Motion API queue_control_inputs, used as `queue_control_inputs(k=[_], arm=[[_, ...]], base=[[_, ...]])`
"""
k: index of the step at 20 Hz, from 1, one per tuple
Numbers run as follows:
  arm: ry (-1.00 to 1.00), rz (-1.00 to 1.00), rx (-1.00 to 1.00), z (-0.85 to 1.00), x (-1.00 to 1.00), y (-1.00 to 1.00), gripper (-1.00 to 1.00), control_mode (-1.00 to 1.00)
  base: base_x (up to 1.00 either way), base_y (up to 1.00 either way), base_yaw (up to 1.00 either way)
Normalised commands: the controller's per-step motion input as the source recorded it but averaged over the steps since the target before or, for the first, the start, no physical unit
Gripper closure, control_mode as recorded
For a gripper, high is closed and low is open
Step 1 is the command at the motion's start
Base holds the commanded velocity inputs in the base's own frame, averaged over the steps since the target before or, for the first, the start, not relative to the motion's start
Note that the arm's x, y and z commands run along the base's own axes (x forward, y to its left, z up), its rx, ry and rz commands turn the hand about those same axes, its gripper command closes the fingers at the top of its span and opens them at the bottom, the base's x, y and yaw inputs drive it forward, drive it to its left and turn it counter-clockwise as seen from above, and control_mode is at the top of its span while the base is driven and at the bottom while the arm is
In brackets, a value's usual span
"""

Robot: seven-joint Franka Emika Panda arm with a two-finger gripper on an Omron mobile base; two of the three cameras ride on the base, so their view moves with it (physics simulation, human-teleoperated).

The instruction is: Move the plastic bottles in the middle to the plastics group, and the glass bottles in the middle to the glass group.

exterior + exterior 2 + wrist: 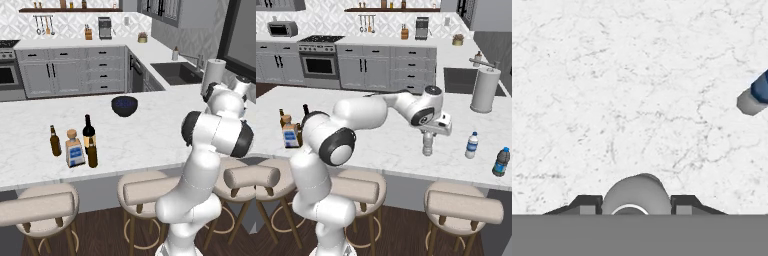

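The small pale whitish translucent plastic bottle (427,145) stands upright on the white marble counter (381,145), its long axis vertical and its neck pointing straight up into the claw (428,136). The claw reaches straight down over it from the white arm's wrist, its two dark fingers closed on the bottle's upper part; in the hand view the bottle's rounded pale body (636,194) sits between the fingertips (586,204), touching both.

To the right of it on the counter stands a small clear plastic water bottle with a blue label (471,145), upright, and further right near the counter's near edge a dark blue-tinted bottle with a blue cap (500,162), also upright. A tall white paper-towel roll (485,90) stands at the far right.

Well apart to the left is the glass cluster: a slim dark-brown beer bottle (55,141), a squat square clear bottle with blue label and tan stopper (74,149), a tall dark wine bottle with cream label (88,131) and a short amber-brown beer bottle (92,153) just in front of it, all upright. A dark round bowl (124,105) sits further back; I cannot tell whether anything is in it.
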Motion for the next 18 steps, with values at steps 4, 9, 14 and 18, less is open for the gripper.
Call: queue_control_inputs(k=[4,9,14,18], arm=[[0.00,-0.24,0.00,-0.08,-0.01,-0.86,1.00,-1.00],[0.00,-0.23,-0.01,-0.21,-0.04,-0.69,1.00,-1.00],[0.00,-0.13,0.00,-0.28,-0.01,-0.49,1.00,-1.00],[0.00,-0.07,0.00,-0.24,0.12,-0.31,1.00,-1.00]], base=[[0.00,0.00,0.00],[0.00,0.00,0.00],[0.00,0.00,0.00],[0.00,0.00,0.00]])
